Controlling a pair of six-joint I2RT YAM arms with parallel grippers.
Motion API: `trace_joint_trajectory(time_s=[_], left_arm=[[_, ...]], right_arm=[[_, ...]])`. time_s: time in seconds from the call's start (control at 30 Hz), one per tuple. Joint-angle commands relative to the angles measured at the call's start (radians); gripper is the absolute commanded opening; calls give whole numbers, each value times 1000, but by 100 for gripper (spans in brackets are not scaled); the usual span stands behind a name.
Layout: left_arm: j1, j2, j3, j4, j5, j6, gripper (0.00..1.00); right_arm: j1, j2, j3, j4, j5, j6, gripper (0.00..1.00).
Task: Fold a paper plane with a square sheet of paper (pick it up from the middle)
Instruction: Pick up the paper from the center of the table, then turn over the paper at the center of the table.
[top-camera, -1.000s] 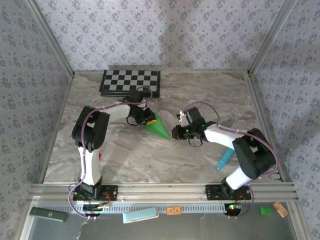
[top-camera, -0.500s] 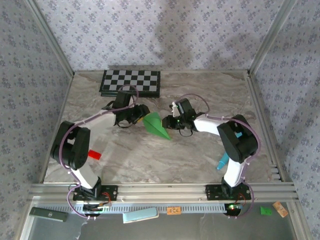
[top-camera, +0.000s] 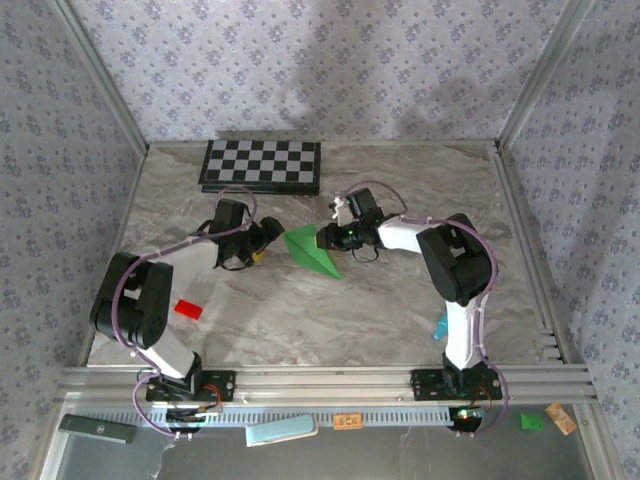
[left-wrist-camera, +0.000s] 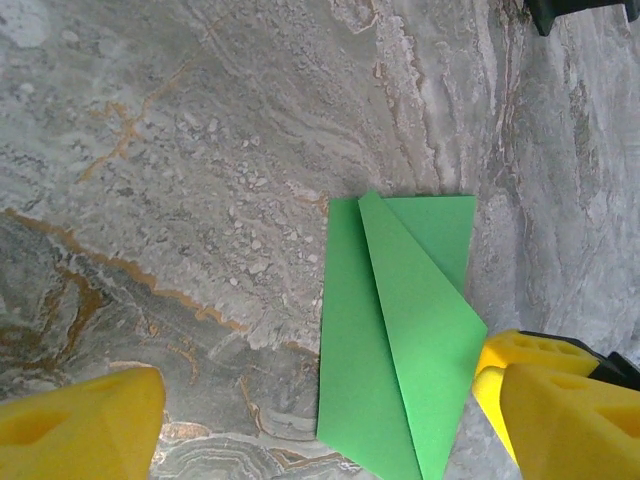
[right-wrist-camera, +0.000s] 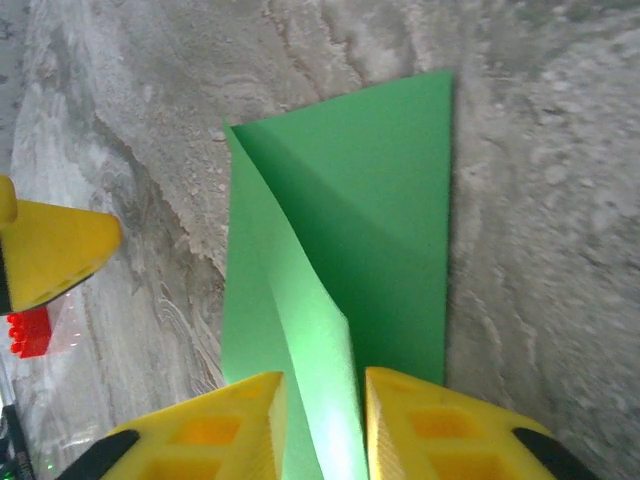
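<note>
Working on the marble table (top-camera: 400, 300), I take the checkerboard (top-camera: 262, 165) as my mark. The paper plane (top-camera: 310, 252), half-made and pointed, lies just on the near side of the checkerboard's right end, between my two grippers. My right gripper (right-wrist-camera: 322, 390) is closing on the raised centre crease at the wide end, I judge to pin the fold. My left gripper (top-camera: 263, 243) stands released, jaws wide, leaving the paper free there. The small red block (top-camera: 187, 308) sits well nearer than the checkerboard.
</note>
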Motion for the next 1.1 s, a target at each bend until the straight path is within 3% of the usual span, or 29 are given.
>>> trace_joint_trajectory(time_s=[0.0,0.23,0.57,0.77,0.9,1.07], left_arm=[[6,-64,-29,49,4,-16,91],[15,-166,-42,-18,18,42,97],[13,-317,-114,222,196,75,97],[-12,-294,-89,358,275,23,96],[-38,-250,-61,423,270,1,92],[-46,-191,-17,456,280,8,74]], right_arm=[[2,31,25,10,-69,-30,22],[-7,13,22,78,-72,0,7],[-18,-129,7,237,-138,175,5],[-23,-156,-31,473,-144,462,5],[-21,-146,-55,652,-134,637,5],[-16,-135,-72,750,-132,732,6]])
